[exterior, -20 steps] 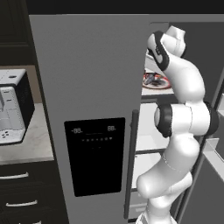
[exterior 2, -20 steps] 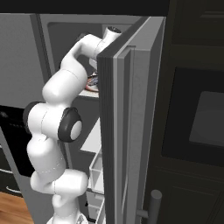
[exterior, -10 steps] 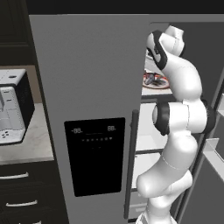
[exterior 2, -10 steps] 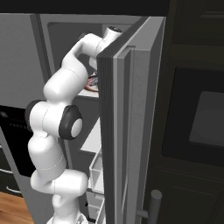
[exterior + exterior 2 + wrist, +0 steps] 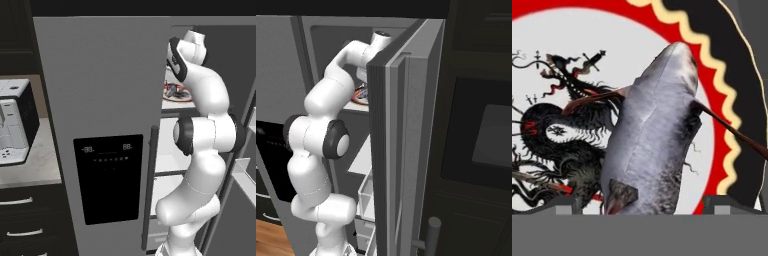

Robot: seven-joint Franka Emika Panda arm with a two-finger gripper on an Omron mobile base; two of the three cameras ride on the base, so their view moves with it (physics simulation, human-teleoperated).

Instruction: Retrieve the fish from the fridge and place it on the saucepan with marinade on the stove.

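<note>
One slender grey fish [image 5: 654, 135] lies across red-rimmed dragon plate [image 5: 567, 30] on fridge [image 5: 105, 100] upper shelf. My claw [image 5: 643, 204] spread wide, tips straddling fish, not pinching. Risk I judge: slick tapered body squirts out, or tips catch plate rim.

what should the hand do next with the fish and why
Probably close on the fish. In the hand view the hand has a fingertip on either side of the grey body, jaws apart, with nothing gripped yet. The fish lies on the red-rimmed plate on a shelf in the fridge, so grasp before lifting out.
</note>
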